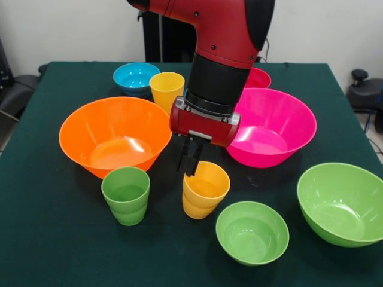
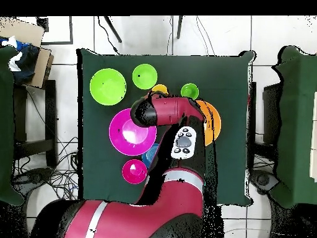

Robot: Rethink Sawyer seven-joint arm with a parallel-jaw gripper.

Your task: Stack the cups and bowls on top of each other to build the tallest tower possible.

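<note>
Gripper (image 1: pixel 190 162) at orange-yellow cup (image 1: pixel 205 189) rim, fingers prob. together, can't tell grip.

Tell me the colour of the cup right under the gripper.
Orange-yellow cup, below the gripper; the front view shows it best.

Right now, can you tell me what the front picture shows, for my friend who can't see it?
A red and black robot arm's gripper reaches down at the rim of an orange-yellow plastic cup on a dark green table. Nothing is stacked. Around it sit a green plastic cup, a yellow plastic cup, and large orange, hot pink and lime green bowls.
</note>
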